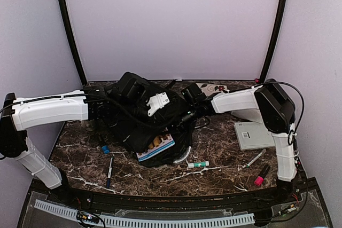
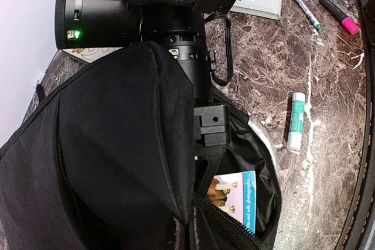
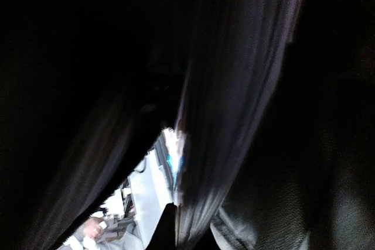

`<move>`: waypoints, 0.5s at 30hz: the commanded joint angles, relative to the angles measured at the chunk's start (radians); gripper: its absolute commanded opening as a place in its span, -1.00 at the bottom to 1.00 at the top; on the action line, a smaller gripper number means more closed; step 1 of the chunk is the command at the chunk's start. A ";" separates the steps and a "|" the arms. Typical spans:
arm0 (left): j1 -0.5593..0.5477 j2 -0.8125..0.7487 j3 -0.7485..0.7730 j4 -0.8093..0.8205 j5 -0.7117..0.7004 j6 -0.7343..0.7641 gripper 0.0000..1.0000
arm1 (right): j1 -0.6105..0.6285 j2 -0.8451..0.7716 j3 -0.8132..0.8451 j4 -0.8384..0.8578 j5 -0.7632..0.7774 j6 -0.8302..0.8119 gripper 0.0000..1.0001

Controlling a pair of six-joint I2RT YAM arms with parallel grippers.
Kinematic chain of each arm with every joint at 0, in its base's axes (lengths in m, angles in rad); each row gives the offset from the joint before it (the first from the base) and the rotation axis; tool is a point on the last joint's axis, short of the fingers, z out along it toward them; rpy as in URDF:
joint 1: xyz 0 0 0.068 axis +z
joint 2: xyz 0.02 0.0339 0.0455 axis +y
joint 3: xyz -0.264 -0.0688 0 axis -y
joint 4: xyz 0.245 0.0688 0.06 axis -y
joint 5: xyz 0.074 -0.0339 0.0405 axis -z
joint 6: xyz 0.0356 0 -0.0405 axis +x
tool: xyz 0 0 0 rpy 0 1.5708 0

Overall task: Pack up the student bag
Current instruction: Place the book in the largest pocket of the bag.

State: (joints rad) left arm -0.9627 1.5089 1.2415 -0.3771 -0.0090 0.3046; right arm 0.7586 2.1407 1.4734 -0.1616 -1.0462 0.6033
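The student bag (image 1: 144, 124) lies slumped mid-table, its zip mouth facing the near edge. A picture book (image 1: 156, 146) with a blue edge pokes out of that mouth (image 2: 241, 196). My left gripper (image 1: 100, 108) is at the bag's left side, shut on a raised fold of its fabric (image 2: 123, 144); the fold hides its fingertips. My right gripper (image 1: 192, 99) comes in from the right and reaches down to the rim of the opening (image 2: 210, 127). It is shut on the bag's cloth. The right wrist view shows mostly dark fabric (image 3: 246, 86) close up.
Loose on the marble are a glue stick (image 1: 198, 164), a pink highlighter (image 1: 261, 175), a marker (image 1: 255, 158), a blue pen (image 1: 109, 170) and a blue-capped item (image 1: 104, 147). A white booklet (image 1: 252, 134) lies by the right arm. A patterned flat thing (image 1: 212, 87) sits at the back.
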 commanded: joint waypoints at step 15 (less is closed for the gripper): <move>-0.018 -0.117 -0.087 0.097 -0.063 0.019 -1.00 | 0.059 -0.276 -0.156 -0.199 0.451 -0.500 0.26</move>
State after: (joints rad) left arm -0.9821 1.4506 1.1763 -0.3298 -0.0280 0.3050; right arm 0.8051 1.9514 1.3582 -0.3374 -0.6922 0.2531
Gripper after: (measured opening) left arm 0.013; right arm 0.622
